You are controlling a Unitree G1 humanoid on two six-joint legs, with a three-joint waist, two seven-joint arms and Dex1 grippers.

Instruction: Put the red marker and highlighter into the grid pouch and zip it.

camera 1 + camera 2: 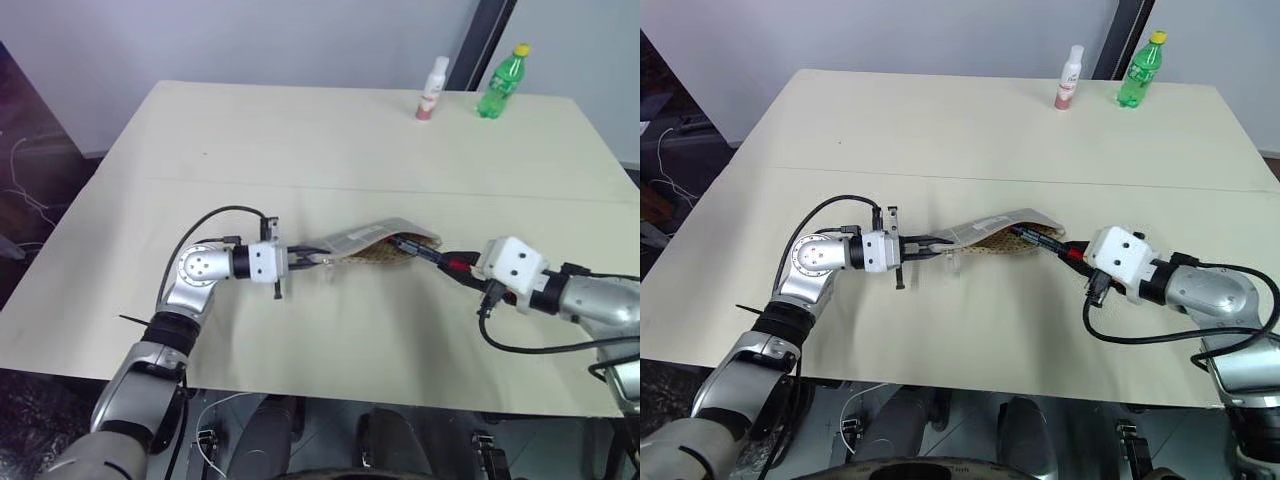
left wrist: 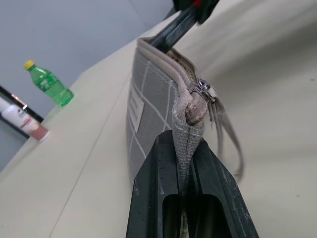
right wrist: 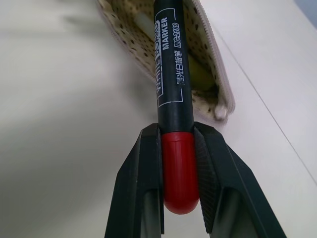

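The left end effector (image 1: 302, 260) is clamped on the left end of the flat grey grid-lined fabric pouch (image 1: 372, 241), held mid-desk. The right end effector (image 1: 1077, 256) grips the slim red-and-black marker (image 3: 171, 74), its tip entering the open mouth. A pale yellow highlighter (image 3: 200, 74) seems already inside; zipping remains.

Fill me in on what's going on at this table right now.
The left gripper is shut on one end of the grid pouch, holding it up off the table. The right gripper grips the red marker by its red end, with its black end pointing into the pouch's open mouth. Something pale yellow, probably the highlighter, lies inside already. The zip is not yet closed. A green bottle and a small white bottle stand at the far edge.
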